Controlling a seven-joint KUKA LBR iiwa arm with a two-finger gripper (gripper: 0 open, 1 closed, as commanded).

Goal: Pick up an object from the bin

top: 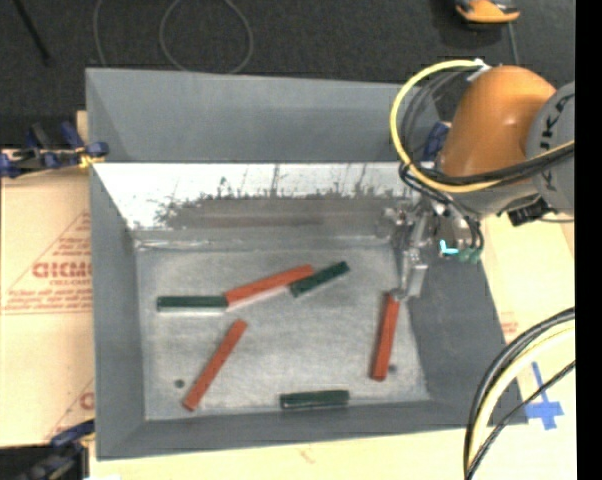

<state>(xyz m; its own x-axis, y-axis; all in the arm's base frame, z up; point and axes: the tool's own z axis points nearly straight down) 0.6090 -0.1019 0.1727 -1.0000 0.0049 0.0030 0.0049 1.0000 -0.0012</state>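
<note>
My gripper (413, 280) hangs at the bin's right side, its fingertips just above the upper end of a red stick (385, 339) that lies almost upright along the right of the floor. The fingers look close together with nothing seen between them. A dark green stick (314, 400) lies flat near the front wall, below and left of the red one.
Toward the middle lie a long red stick (268, 286) with a dark green stick (319, 278) at its right end and another green one (191, 303) at its left. A further red stick (214, 364) slants at the front left. The right wall stands close to the gripper.
</note>
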